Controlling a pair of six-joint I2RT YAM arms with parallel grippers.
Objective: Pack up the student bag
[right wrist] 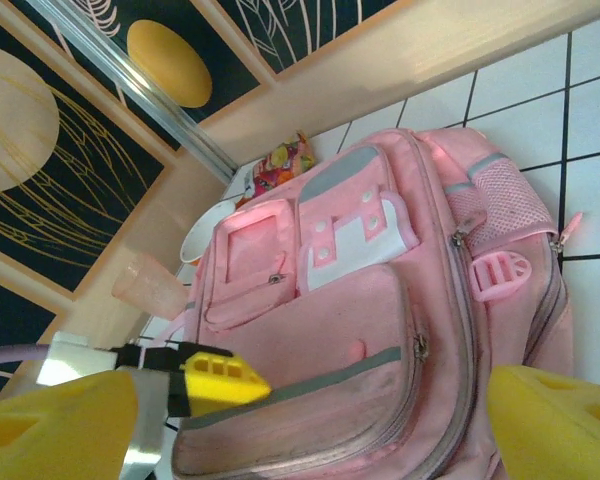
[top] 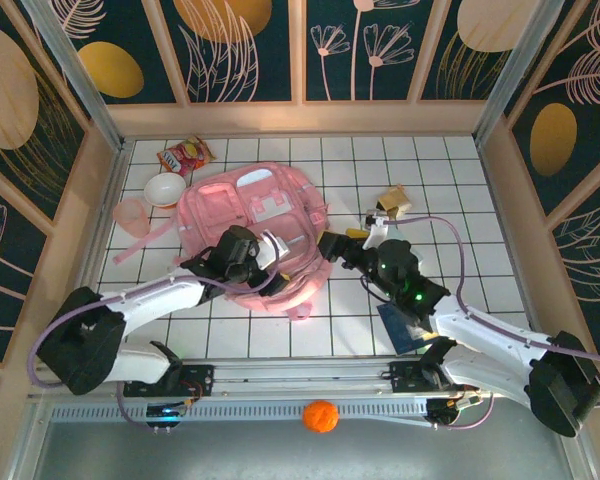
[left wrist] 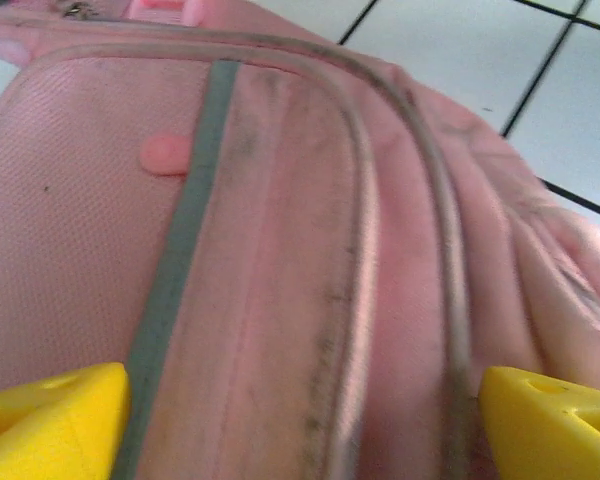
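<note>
The student bag is a large light-pink backpack lying flat in the middle of the tiled table, front pockets up. My left gripper hovers over its lower front pocket. Its yellow fingertips stand wide apart, open, with only the pocket's fabric and grey stripe behind them. My right gripper is at the bag's right edge, pointing across it, open with nothing between its yellow fingers. The right wrist view takes in most of the bag and one yellow finger of the left gripper resting over the front pocket.
A snack packet, a white bowl and a pink cup lie left of the bag. A tan item lies to its right. A blue flat object sits under the right arm. An orange ball rests below the rail.
</note>
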